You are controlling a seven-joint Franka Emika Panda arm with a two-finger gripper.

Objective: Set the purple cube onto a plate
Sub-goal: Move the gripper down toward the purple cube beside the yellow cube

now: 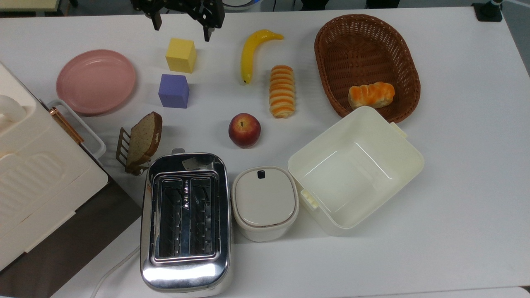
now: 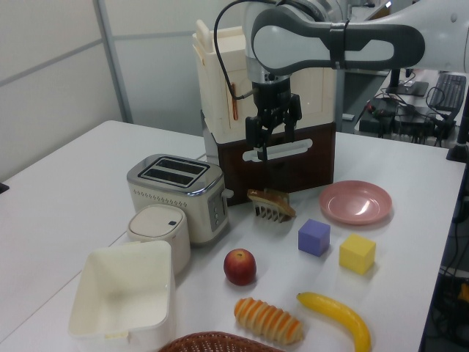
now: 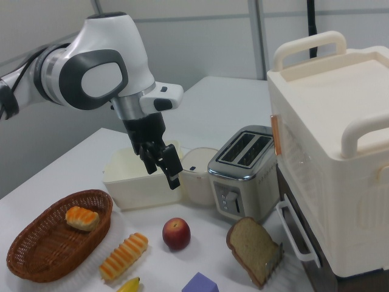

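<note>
The purple cube point(image 1: 173, 91) point(image 2: 314, 237) point(image 3: 200, 283) rests on the white table, just right of the pink plate point(image 1: 96, 81) point(image 2: 355, 202) in the top view. Nothing lies on the plate. My gripper point(image 1: 182, 27) point(image 2: 272, 139) point(image 3: 163, 173) hangs open in the air with nothing between its fingers. In the top view it is at the table's far edge, beyond the yellow cube point(image 1: 181, 55) that sits directly behind the purple one.
A banana point(image 1: 253, 51), striped bread roll point(image 1: 282, 91), apple point(image 1: 244, 130) and wicker basket point(image 1: 403, 78) lie to the top view's right. A bread slice in a rack point(image 1: 140, 142), toaster point(image 1: 185, 221), lidded pot point(image 1: 265, 203), white tub point(image 1: 408, 159) and large cream box point(image 1: 29, 174) stand nearer.
</note>
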